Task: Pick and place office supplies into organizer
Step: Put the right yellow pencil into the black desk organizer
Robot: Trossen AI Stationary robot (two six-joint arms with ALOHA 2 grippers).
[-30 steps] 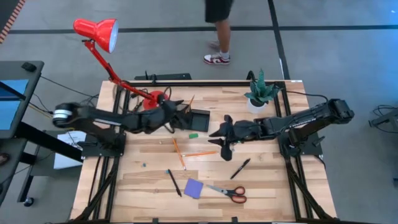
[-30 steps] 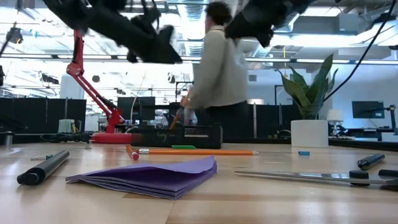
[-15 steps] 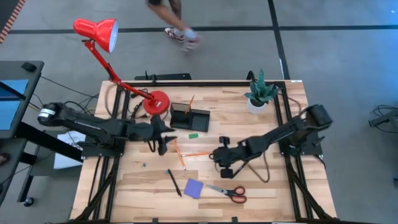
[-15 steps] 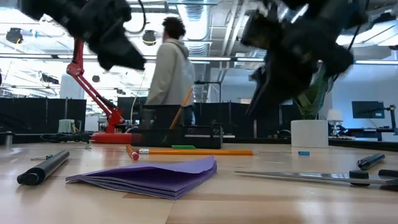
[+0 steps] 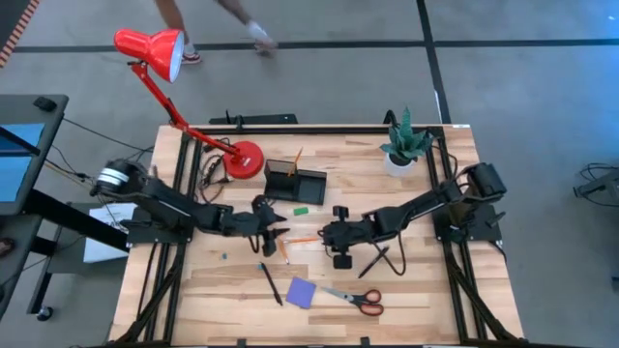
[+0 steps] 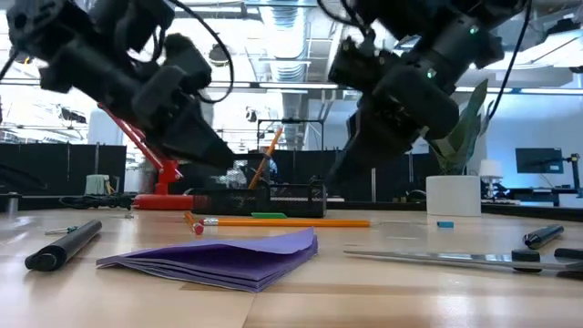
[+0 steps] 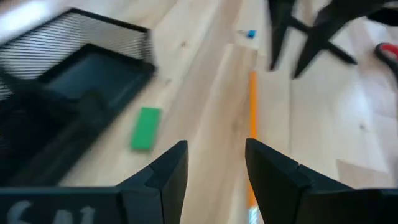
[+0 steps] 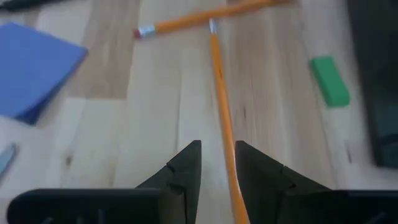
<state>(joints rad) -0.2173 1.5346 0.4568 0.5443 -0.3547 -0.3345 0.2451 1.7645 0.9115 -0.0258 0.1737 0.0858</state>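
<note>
Both grippers hover mid-desk over two crossed pencils [image 5: 290, 238]; left gripper [image 7: 214, 163] and right gripper [image 8: 216, 163] show narrow, empty jaws; organizer [image 5: 295, 182] sits near far edge. Risk: arms converging on one pencil could collide or knock it away.

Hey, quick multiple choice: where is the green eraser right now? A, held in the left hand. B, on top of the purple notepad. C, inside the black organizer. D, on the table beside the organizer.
D: the green eraser lies flat on the bare wood just outside the black organizer, and the left wrist view shows it clear of the tray's mesh wall.
</note>
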